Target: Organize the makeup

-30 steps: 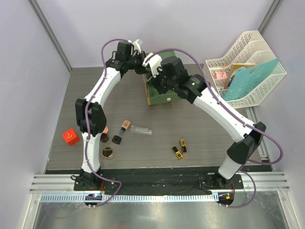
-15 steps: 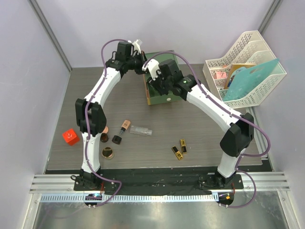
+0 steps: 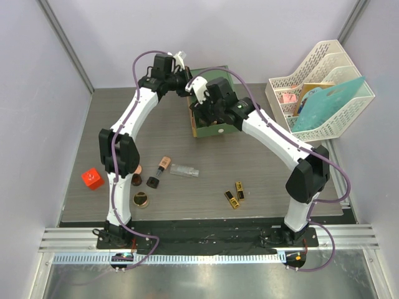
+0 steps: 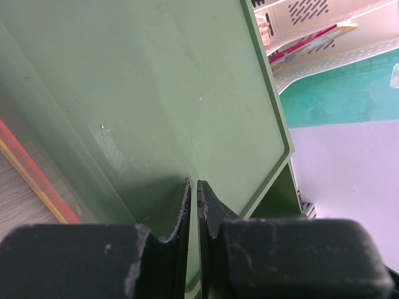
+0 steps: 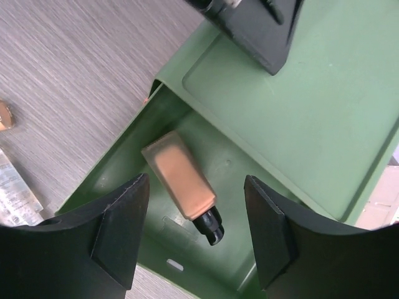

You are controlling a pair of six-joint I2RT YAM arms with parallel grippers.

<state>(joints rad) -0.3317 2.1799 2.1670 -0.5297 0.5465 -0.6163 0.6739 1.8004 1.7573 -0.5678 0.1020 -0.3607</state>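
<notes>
1. Your right hand is hovering with its jaws spread wide and nothing between them, directly above the open green drawer.
2. A peach tube with a black cap is lying flat on the drawer floor, cap pointing toward the drawer front. That counts as one piece put away.
3. Your left hand is over the top of the green drawer box, its fingers shut with nothing between them, apparently steadying the box at the far side of the bench.
4. Most of the makeup is waiting out on the bench:
   - a second peach tube with the clear tube just beside it;
   - a small black piece and a gold jar near your left arm;
   - two gold-black lipsticks close together, nearer your right arm's base.
5. A peach item is peeking out beside your left arm; I cannot tell what it is.
6. By my reckoning you are sitting early in the job, with one item stowed and at least six to go.
</notes>
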